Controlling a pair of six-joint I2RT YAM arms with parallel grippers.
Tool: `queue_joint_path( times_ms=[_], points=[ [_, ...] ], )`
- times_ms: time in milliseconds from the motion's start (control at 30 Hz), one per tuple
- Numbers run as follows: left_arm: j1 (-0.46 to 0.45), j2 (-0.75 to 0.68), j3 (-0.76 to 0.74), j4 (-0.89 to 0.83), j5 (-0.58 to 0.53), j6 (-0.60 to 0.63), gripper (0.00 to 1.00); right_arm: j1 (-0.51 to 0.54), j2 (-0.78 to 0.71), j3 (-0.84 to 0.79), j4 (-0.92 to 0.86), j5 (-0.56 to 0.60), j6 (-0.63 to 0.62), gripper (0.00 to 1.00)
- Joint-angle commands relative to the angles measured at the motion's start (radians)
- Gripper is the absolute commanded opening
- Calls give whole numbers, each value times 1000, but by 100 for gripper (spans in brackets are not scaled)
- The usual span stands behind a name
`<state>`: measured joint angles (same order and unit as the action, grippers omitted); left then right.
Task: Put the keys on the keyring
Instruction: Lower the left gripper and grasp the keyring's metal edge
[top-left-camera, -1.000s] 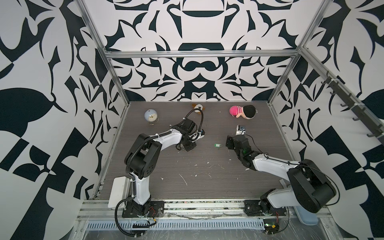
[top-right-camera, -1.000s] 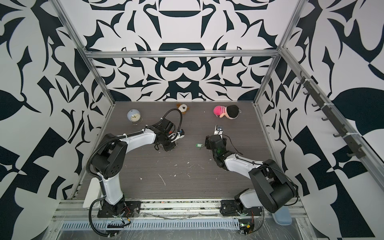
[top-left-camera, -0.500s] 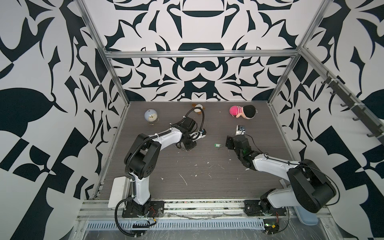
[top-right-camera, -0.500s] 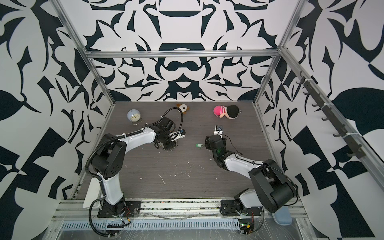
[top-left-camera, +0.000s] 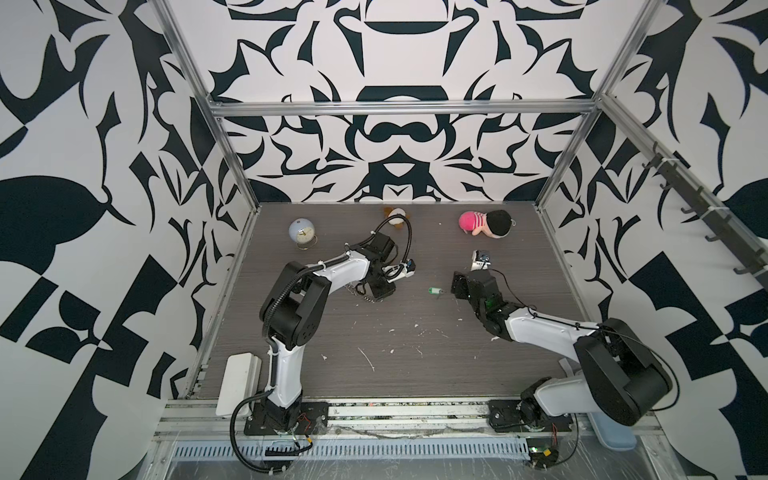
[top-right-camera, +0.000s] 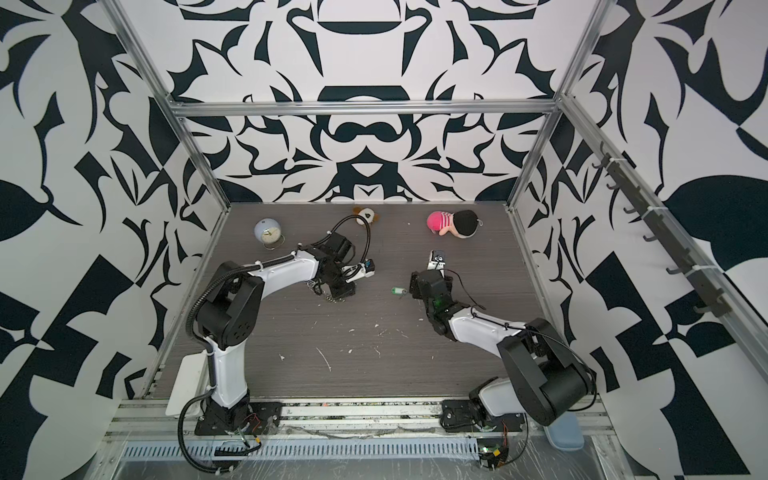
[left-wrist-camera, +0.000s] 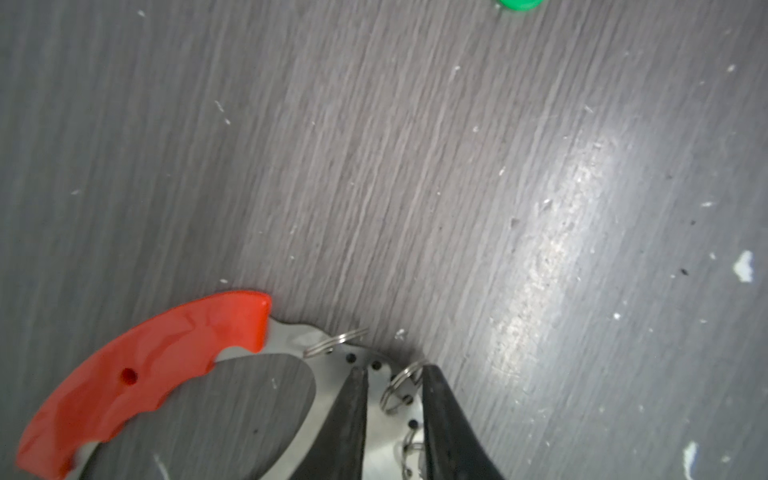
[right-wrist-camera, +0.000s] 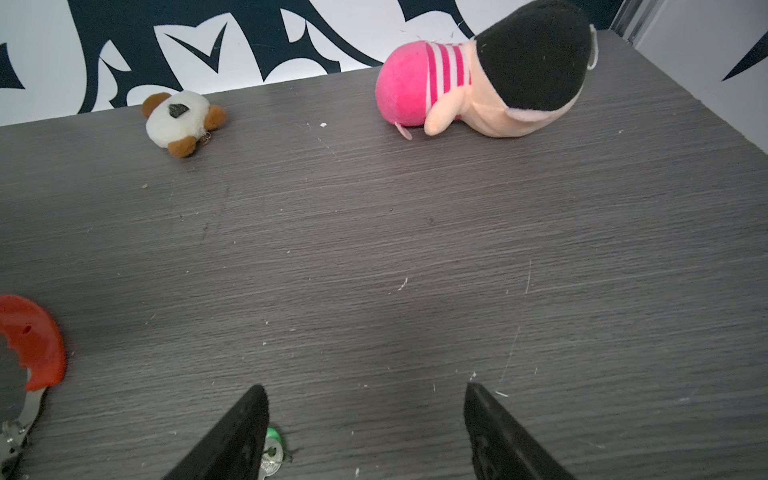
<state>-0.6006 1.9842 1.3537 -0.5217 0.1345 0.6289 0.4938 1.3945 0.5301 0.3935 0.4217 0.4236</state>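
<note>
Keys (right-wrist-camera: 271, 444), look: one small piece with a bright green rounded plastic head joined to a little grey metal part that has a hole in it. In both top views it shows as a green oblong (top-left-camera: 434, 290) (top-right-camera: 398, 290).
Keys, place: flat on the worktop (top-left-camera: 395, 332), right of its middle and well apart from every edge.
Keyring (left-wrist-camera: 145, 365), look: a curved orange-red plastic strip with a scalloped inner edge and one small hole. It is fixed on a silver metal plate with a large oval opening and a row of small holes along the rim. Small silver split rings hang from those holes.
Keyring, place: flat on the worktop, left of its middle, well apart from the keys. In both top views only its silver rings show (top-left-camera: 360, 292) (top-right-camera: 322, 291), beside the left arm.
Left claw (left-wrist-camera: 392, 372): down at the keyring's holed rim, jaws a narrow way apart. One split ring sits in the gap, against one finger with a sliver of space to the other. Nothing is clamped.
Right claw (right-wrist-camera: 363, 390): low over the worktop, jaws wide apart, holding nothing. The keys lie in the gap just beside one finger (right-wrist-camera: 232, 436), partly hidden by it.
Writing: a small blue and white camera sits on the right arm's wrist. Its print is too small to read.
Far edge: a pale blue globe (top-left-camera: 301, 230) near the left corner, a brown and white plush (right-wrist-camera: 183, 120) midway, and a pink-striped plush (right-wrist-camera: 478, 79) toward the right corner.
</note>
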Motion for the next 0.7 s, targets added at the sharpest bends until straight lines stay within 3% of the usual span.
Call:
queue_joint_path(
  times_ms=[0,100,433,667],
  points=[
    [-1,14,23,-58,40,18,27,6,1,31,10,2,0,77],
    [-1,22,24,-70,48,17,25,6,3,33,10,2,-2,77],
    [2,7,28,-65,31,9,1,6,7,34,10,6,-5,77],
    [4,-56,31,-43,32,-51,0,6,3,37,8,15,-15,77]
  ],
)
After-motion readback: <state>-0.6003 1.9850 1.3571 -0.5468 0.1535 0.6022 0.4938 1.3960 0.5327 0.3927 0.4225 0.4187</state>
